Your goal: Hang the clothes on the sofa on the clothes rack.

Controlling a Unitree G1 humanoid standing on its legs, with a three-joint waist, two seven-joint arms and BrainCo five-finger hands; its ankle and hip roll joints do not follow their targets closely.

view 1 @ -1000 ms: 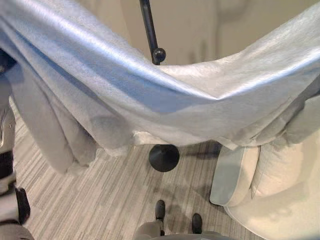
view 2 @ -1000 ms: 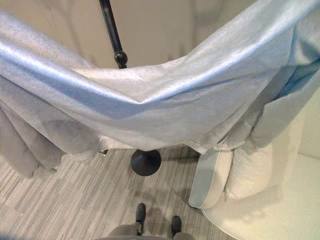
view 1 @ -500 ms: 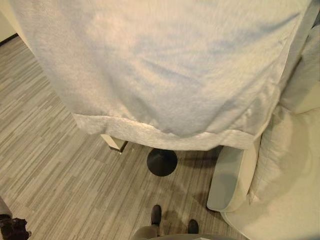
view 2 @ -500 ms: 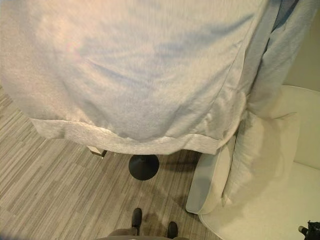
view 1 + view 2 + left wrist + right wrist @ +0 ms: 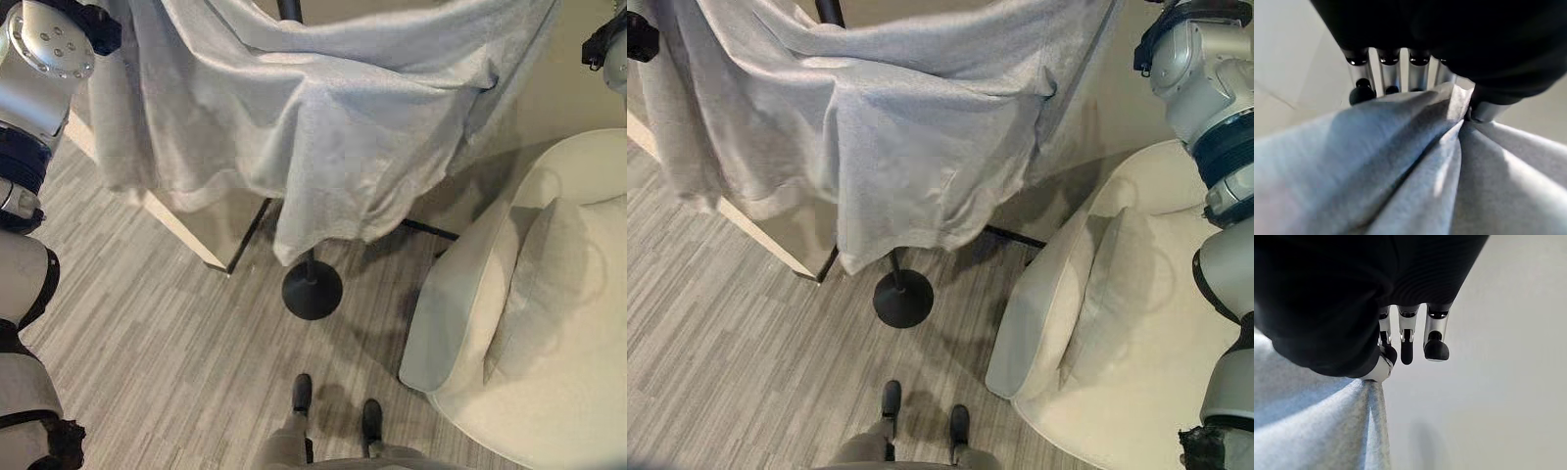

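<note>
A light grey garment (image 5: 333, 147) hangs draped over the black clothes rack, whose pole (image 5: 289, 8) rises behind it and whose round base (image 5: 312, 291) stands on the floor below the hem. My left hand (image 5: 1391, 73) is shut on a gathered fold of the garment (image 5: 1415, 161), pinched between thumb and fingers up at the garment's left end. At the garment's right end, my right hand (image 5: 1408, 333) has its fingers curled and its thumb nips an edge of the cloth (image 5: 1327, 431). Both arms reach upward, the left arm (image 5: 39, 59) and the right arm (image 5: 1195, 78).
A cream sofa (image 5: 460, 323) with a cushion (image 5: 549, 274) stands at the right, close to the rack's base. A beige wall corner (image 5: 196, 230) sits behind the garment at left. Striped grey floor (image 5: 147, 372) lies open in front.
The garment, stretched close before the camera earlier and blocking most of the scene, now hangs farther away over the rack. My hands have moved, bringing both raised arms into sight.
</note>
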